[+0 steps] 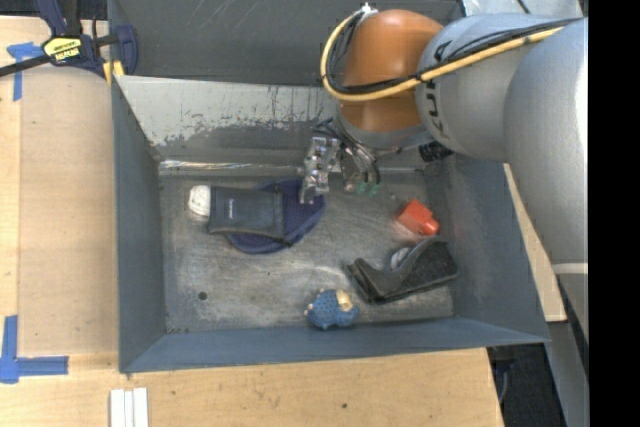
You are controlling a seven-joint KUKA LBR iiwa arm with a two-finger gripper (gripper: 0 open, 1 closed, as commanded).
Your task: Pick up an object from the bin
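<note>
The claw [318,173] is hanging low at the far side of the bin [135,245], close to its far wall [230,115], over the right-hand edge of a dark blue cloth [296,225]. How wide the claw is standing I cannot tell. A flat black pouch [243,212] is lying on the cloth's left part, with a small white thing [199,202] just beside it.

The likely trouble is the limp cloth: a pinch on one thin fold may be slipping out, or the pouch's weight may be dragging it free. So near the wall, the claw is also risking a scrape. The orange block [417,218] is lying well apart to the right and looks safe.
</note>
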